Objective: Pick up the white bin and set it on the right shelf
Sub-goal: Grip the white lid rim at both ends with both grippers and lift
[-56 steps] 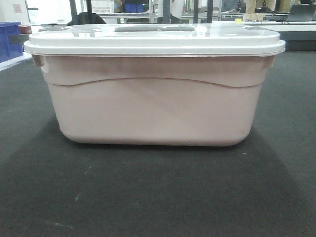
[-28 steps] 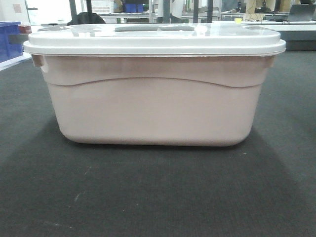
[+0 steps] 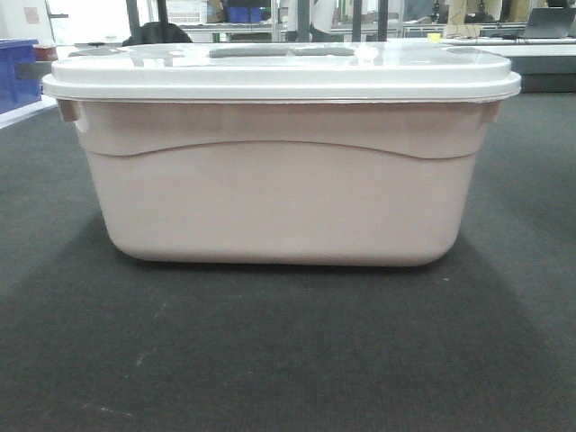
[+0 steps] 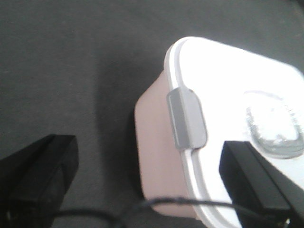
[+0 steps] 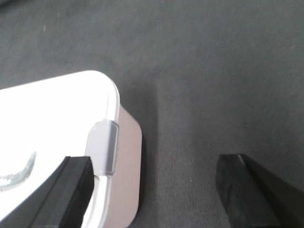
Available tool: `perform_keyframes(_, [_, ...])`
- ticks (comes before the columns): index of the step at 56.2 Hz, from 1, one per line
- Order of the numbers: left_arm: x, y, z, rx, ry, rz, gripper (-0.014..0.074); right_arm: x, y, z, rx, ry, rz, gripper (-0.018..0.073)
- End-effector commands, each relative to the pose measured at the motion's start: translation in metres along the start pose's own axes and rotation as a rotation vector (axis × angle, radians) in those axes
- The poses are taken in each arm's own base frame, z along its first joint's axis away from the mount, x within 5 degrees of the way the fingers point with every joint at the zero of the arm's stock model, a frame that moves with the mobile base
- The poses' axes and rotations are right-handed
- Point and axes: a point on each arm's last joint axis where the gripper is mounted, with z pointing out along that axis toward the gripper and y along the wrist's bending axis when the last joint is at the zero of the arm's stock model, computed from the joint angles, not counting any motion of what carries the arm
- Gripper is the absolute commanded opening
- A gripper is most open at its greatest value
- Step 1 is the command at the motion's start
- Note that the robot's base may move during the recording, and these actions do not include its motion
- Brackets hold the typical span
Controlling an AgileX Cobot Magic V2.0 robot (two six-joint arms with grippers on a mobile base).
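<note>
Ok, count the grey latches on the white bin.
2. One grey latch on the white bin's left end, left wrist view; the other on its right end, right wrist view. The far side is hidden.

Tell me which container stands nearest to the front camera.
The white bin: pale pinkish with a white lid, it fills the foreground. The blue crate stands far behind it at the left edge.

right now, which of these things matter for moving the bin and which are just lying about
For the job:
white bin with its lid
left end effector and right end effector, both open, one at each end of the bin

Just lying about:
blue crate
laptop
</note>
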Motion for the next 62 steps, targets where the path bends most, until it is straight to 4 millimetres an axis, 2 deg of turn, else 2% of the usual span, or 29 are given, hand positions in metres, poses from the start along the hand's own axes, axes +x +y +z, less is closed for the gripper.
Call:
perform_keyframes(1, [-0.017, -0.001, -0.006, 0.149, -0.101, -0.009, 0.0501, -0.016, -0.006, 0.001, -0.113, -0.044, -0.014, 0.0632])
perform_keyframes(9, [-0.017, 0.021, 0.017, 0.304, -0.076, -0.045, 0.0501, -0.022, -0.037, 0.037, -0.282, -0.014, 0.059, 0.0632])
perform_keyframes(17, [-0.016, 0.039, 0.038, 0.458, -0.078, -0.096, 0.0501, -0.021, -0.055, 0.075, -0.475, 0.03, 0.117, 0.0632])
perform_keyframes(24, [-0.015, 0.056, 0.053, 0.482, -0.09, -0.169, 0.0501, -0.017, -0.068, 0.103, -0.666, 0.069, 0.173, 0.0632])
perform_keyframes(30, [-0.011, 0.067, 0.064, 0.486, -0.074, -0.21, 0.0501, -0.014, -0.074, 0.121, -0.688, 0.081, 0.22, 0.0632])
perform_keyframes(37, [-0.008, 0.06, 0.077, 0.516, -0.044, -0.216, 0.0501, -0.009, -0.064, 0.137, -0.727, 0.117, 0.223, 0.0632])
perform_keyframes(42, [-0.006, 0.049, 0.087, 0.547, -0.019, -0.211, 0.0501, -0.004, -0.047, 0.144, -0.766, 0.146, 0.198, 0.0632])
perform_keyframes(53, [-0.002, 0.02, 0.105, 0.63, 0.011, -0.205, 0.0501, 0.005, -0.017, 0.154, -0.829, 0.201, 0.17, 0.0632])
perform_keyframes(62, [0.004, 0.002, 0.117, 0.663, 0.051, -0.189, 0.0501, 0.01, -0.001, 0.159, -0.861, 0.221, 0.161, 0.0632])
